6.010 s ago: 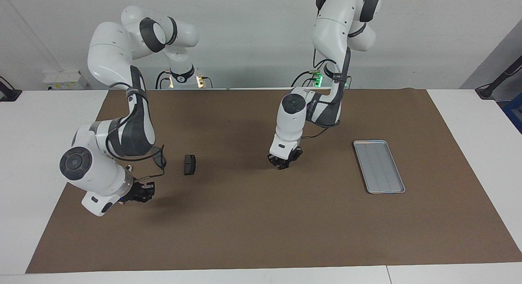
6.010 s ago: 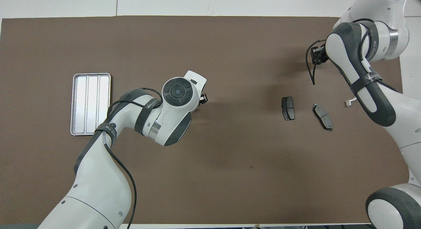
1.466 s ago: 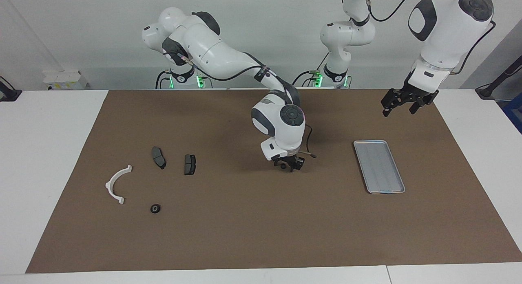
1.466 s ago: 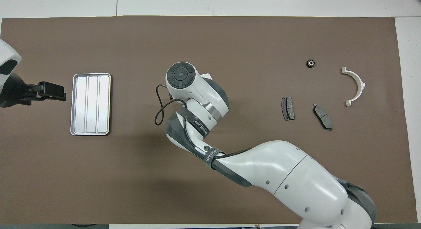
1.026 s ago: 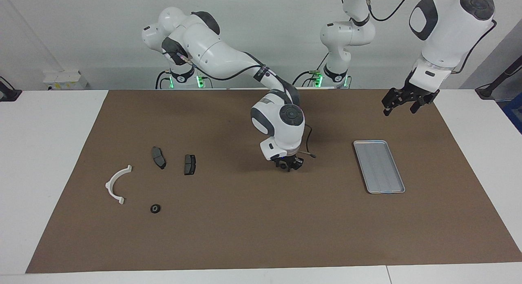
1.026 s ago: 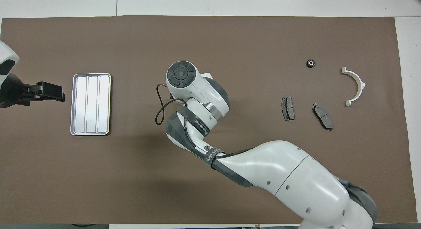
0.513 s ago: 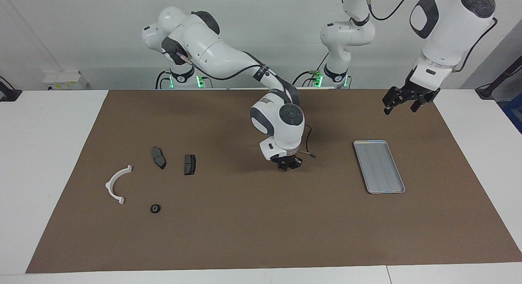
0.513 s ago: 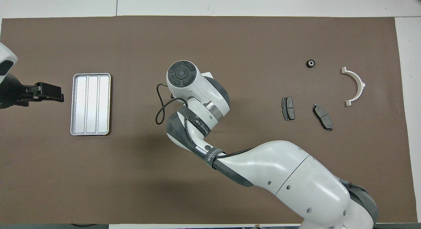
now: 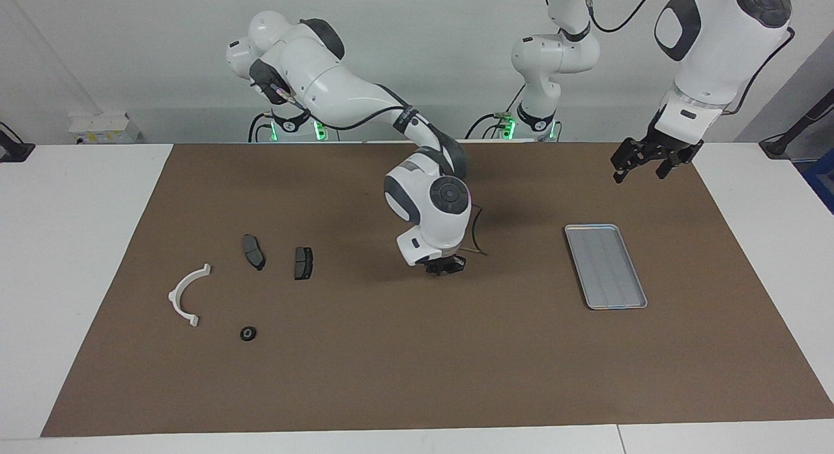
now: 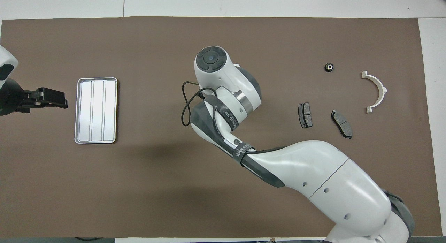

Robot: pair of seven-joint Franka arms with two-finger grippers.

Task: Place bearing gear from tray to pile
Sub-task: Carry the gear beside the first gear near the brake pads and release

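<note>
Low over the middle of the brown mat (image 9: 417,350), the right gripper (image 9: 445,267) hangs with its fingertips drawn together; whether anything sits between them cannot be made out. In the overhead view its white wrist housing hides the fingers altogether. A dark band on the right arm's forearm carries pale lettering, too small to read with certainty. A thin black cable loops out from the wrist beside the gripper.

Up in the air, over the mat's edge at the left arm's end of the table, the left gripper (image 9: 640,164) waits with its black fingers (image 10: 55,98) spread apart and nothing between them. In the overhead view it lies just beside the flat silver-grey rectangular metal tray (image 10: 95,110), toward the left arm's end.

That tray has rounded corners, a low rim and lengthwise ridges, and lies flat on the mat with nothing in it.

Toward the right arm's end of the table lies the pile: a white half-ring plastic bracket (image 9: 187,294) and two small dark grey brake pads (image 9: 253,251) side by side, apart from each other. A small black round bearing gear (image 9: 247,333) rests on the mat near the bracket, farther from the robots than the pads.
</note>
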